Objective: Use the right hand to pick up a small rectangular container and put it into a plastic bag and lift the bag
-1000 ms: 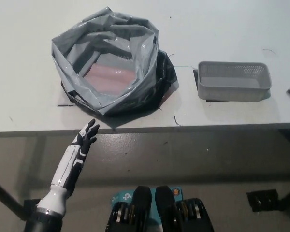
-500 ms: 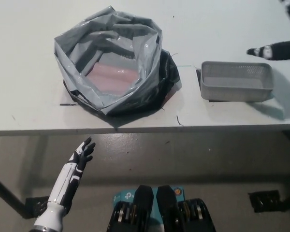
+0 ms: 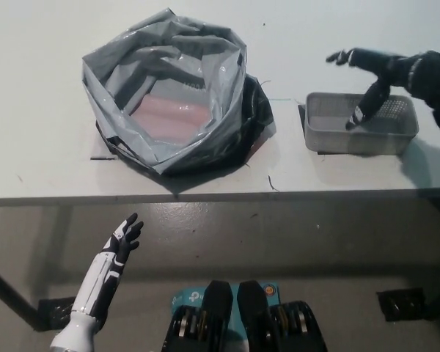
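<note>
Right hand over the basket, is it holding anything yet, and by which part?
Nothing is held. The right hand hovers open over the basket, fingers spread. The left hand rests open below the table edge.

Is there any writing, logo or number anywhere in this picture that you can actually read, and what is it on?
Yes, a "tp" logo on the teal box at the bottom of the picture.
The grey plastic bag shows a faint dark mark on its inner wall, too blurred to read.
The small mesh container, the table, the black right hand over the container and the white left hand below the table edge show no lettering.
</note>
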Motion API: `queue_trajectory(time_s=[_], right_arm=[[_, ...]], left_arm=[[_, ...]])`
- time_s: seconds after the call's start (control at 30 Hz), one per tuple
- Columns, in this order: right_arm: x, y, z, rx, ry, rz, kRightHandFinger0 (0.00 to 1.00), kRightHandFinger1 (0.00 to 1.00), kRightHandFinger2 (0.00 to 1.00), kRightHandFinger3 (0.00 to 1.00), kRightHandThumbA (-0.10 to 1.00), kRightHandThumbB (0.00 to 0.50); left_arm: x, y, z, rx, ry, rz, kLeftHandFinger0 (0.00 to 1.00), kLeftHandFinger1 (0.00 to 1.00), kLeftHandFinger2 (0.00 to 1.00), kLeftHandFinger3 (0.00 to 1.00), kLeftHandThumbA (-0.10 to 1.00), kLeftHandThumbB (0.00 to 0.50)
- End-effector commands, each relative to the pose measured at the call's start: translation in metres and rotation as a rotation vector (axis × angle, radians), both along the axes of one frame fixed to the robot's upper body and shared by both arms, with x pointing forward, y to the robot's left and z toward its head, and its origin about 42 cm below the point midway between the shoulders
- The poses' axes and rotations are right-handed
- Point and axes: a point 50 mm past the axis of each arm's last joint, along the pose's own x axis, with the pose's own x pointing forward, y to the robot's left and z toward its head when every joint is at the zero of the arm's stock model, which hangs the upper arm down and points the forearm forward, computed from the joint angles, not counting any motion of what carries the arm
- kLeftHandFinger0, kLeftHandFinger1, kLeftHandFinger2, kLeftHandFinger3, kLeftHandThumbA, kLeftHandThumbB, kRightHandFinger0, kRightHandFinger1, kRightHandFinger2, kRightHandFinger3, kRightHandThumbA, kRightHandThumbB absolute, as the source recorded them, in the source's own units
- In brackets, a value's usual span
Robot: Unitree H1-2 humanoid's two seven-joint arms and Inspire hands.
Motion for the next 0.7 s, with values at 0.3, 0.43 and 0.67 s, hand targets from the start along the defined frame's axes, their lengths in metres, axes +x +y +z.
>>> queue_trajectory(time_s=[0.3,0.43,0.67], right_arm=[[0.026,0.021,0.071,-0.303,0.106,-0.032,1.00,1.00,1.00,1.00,1.00,0.500],[0.026,0.018,0.067,-0.321,0.137,-0.017,1.00,1.00,1.00,1.00,1.00,0.492],[0.027,0.013,0.064,-0.297,0.165,-0.025,1.00,1.00,1.00,1.00,1.00,0.479]], left_arm=[[-0.002,0.001,0.027,0.016,-0.101,-0.063,1.00,1.00,1.00,1.00,1.00,0.231],[-0.001,0.001,0.028,0.033,-0.116,-0.073,1.00,1.00,1.00,1.00,0.98,0.207],[0.001,0.001,0.030,0.038,-0.129,-0.081,1.00,1.00,1.00,1.00,0.96,0.199]])
